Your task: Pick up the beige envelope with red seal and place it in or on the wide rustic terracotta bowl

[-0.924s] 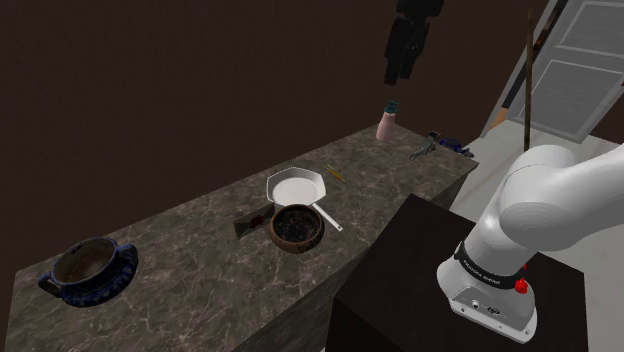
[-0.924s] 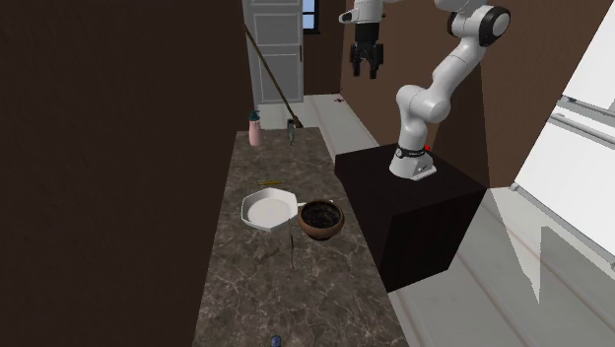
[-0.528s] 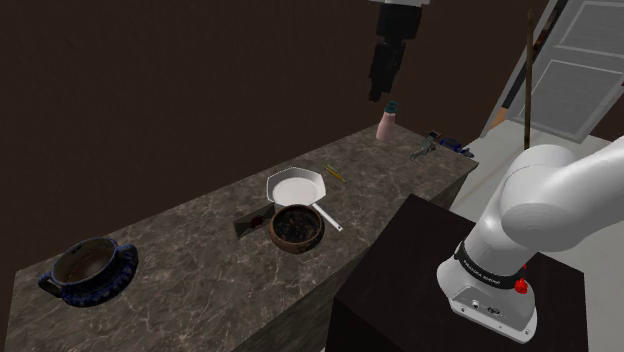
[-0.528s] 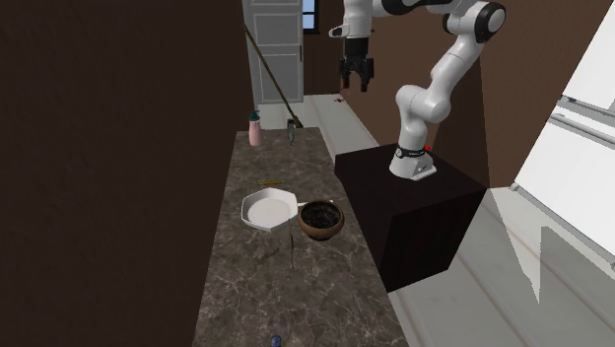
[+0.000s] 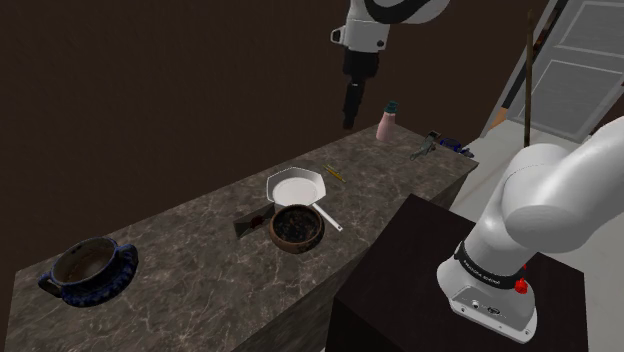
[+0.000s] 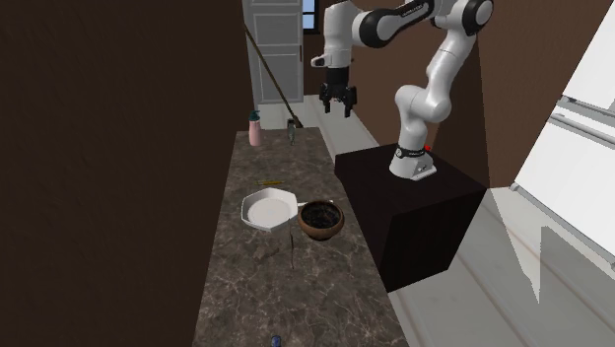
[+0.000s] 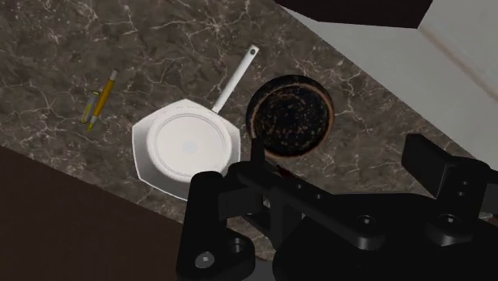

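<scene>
**A:** Where do we find the envelope, and how does the gripper stand?

**B:** We see the envelope (image 5: 253, 220) standing on its edge on the counter (image 5: 190, 240). It is just beside the bowl (image 5: 297, 226), on the shoulder view's left, with the white pan (image 5: 295, 186) near it. The gripper (image 6: 338, 106) hangs high above the counter, well apart from all three, with its fingers spread and nothing between them.

**A:** What do we judge could go wrong from here?

**B:** We note three risks. First, the envelope is thin and flat, so the fingers may close on the stone and slide over it without lifting an edge. Second, the bowl's wall stands so close that a descent slightly off to that side would strike the rim and push the bowl. Third, if the envelope is pinched only by a corner, we expect it to droop or slip during the carry and miss the bowl.

**A:** And the cause common to all three?

**B:** We judge it to be the crowding: there is little free counter between the envelope and the bowl and pan.
</scene>
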`<action>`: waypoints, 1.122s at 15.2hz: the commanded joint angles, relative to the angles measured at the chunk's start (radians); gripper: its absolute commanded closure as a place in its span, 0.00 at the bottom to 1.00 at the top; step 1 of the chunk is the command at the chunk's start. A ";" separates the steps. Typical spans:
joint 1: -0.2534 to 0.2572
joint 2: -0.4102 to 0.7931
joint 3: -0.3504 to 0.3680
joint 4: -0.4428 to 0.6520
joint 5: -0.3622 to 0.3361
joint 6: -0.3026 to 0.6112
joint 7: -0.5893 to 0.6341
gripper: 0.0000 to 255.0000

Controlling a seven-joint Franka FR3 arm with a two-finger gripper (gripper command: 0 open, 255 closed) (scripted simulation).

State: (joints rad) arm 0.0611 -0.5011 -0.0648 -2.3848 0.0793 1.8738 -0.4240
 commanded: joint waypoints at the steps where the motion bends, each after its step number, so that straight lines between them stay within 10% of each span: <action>1: 0.014 0.066 -0.007 -0.009 -0.002 0.075 -0.057 0.00; 17: 0.098 0.640 0.009 0.164 0.024 0.472 -0.448 0.00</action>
State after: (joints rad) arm 0.1528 0.1002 -0.0633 -2.2333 0.1019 2.3188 -0.8529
